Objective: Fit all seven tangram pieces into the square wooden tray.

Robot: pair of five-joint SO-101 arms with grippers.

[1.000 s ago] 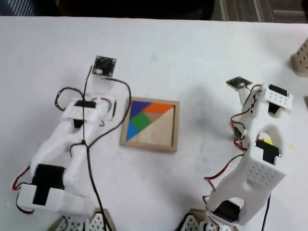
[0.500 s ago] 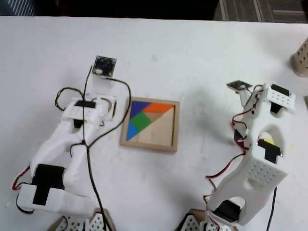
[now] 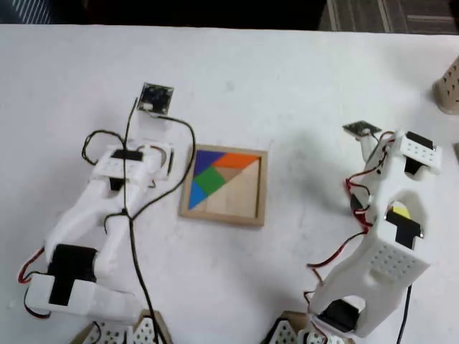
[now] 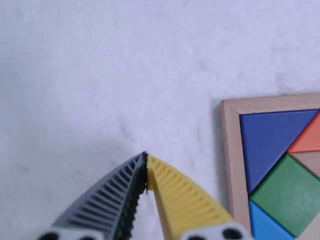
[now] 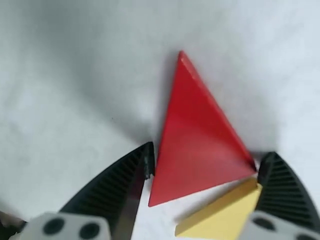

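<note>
Over the last second we see the right arm (image 3: 380,251) drift a little toward the right edge of the high view. The left arm (image 3: 93,208) and the wooden tray (image 3: 222,217) have not shifted.

From above we count two arms, one tray and four coloured pieces. The tray lies at the centre of the white table (image 3: 287,86). Inside it sit a dark blue triangle (image 3: 206,159), an orange piece (image 3: 237,160), a green piece (image 3: 209,180) and a light blue piece (image 3: 193,197), all crowded toward its upper-left part. The left arm stretches from the lower left corner up to just beside the tray, black cables looping over it. The right arm rises from the bottom edge toward the right, well apart from the tray. A tan perforated object (image 3: 450,89) stands at the right edge.

In the left wrist view, the left gripper (image 4: 146,165) has its grey and yellow fingers pressed tip to tip, gripping nothing, near the tray's corner.

In the right wrist view, we count two loose pieces on the table. The right gripper (image 5: 205,164) is spread wide, its black fingers either side of a red triangle (image 5: 200,135). A yellow piece (image 5: 220,217) lies just beside that triangle, between the fingers.
</note>
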